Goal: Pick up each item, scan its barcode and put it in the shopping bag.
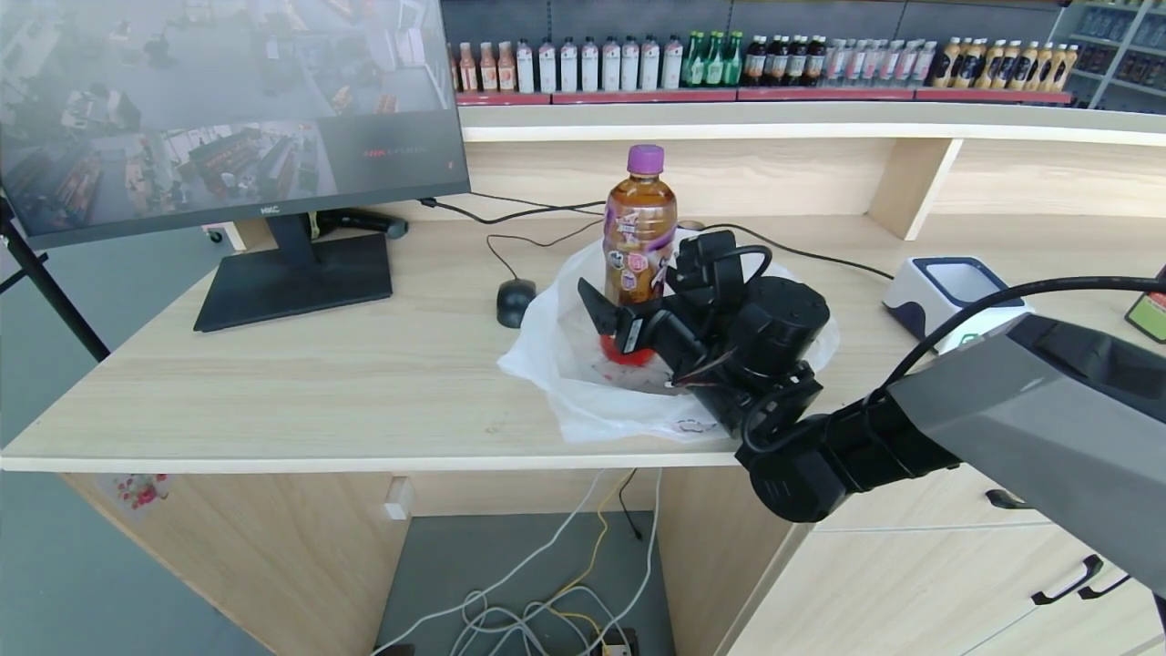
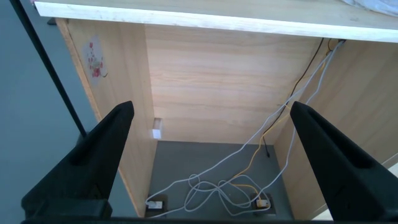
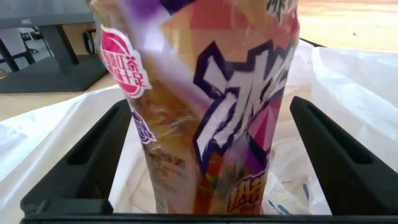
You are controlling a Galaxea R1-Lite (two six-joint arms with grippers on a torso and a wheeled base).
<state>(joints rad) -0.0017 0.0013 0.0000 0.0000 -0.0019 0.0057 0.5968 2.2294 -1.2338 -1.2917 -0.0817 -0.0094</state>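
mouse [image 1: 516, 302] just beside shopping bag [image 1: 539, 363]

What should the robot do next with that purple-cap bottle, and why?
Probably draw the right gripper back and away: the bottle already stands upright inside the shopping bag, and the jaws look open either side of it.

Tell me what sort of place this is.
Probably a shop checkout: rows of bottled drinks on the shelf behind, a barcode scanner on the counter, and a shopping bag with a bottle in it.
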